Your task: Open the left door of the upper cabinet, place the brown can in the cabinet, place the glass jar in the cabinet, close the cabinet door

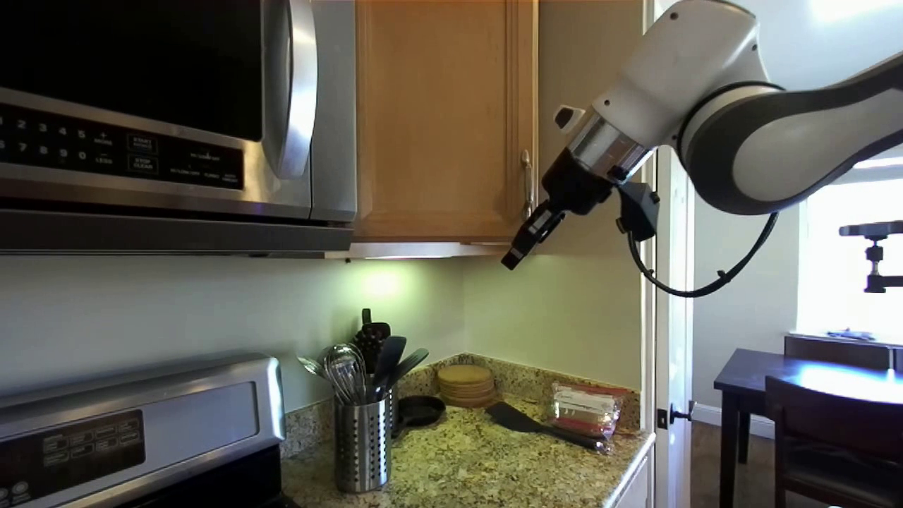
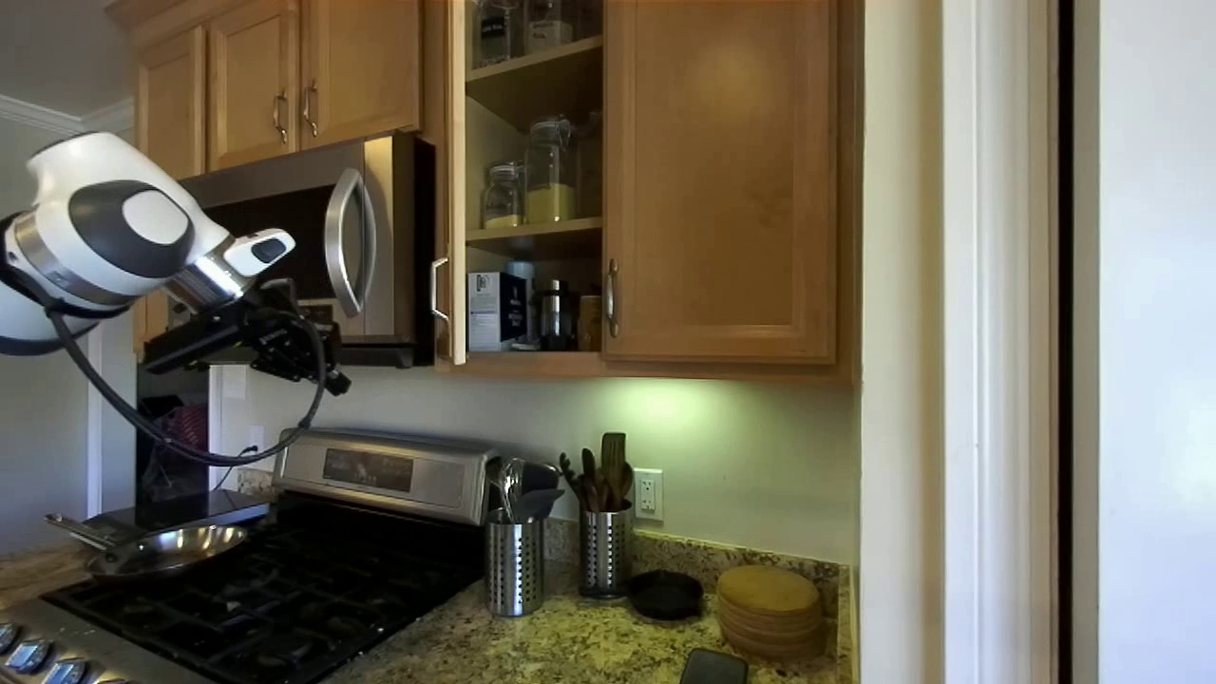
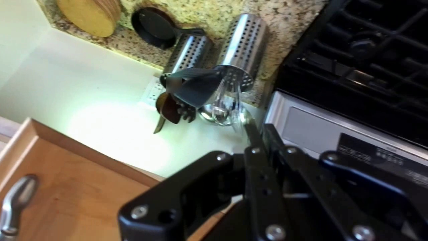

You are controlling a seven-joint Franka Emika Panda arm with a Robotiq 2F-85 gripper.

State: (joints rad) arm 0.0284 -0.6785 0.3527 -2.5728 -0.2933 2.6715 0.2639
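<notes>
Door (image 2: 458, 190) at the left edge of the upper cabinet (image 2: 532, 365) stands wide open, sticking straight out. The hand (image 1: 514, 257) is clenched tight, up high, well above the tabletop (image 1: 487, 466).

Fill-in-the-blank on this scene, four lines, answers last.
1. Seen nearly edge-on in an exterior view, the left door of the upper cabinet stands ____.
2. The microwave hangs ____ the stove.
3. On the counter stand ____ perforated utensil holders.
4. The tool is not open but ____.

Missing words: open; above; two; shut.
</notes>
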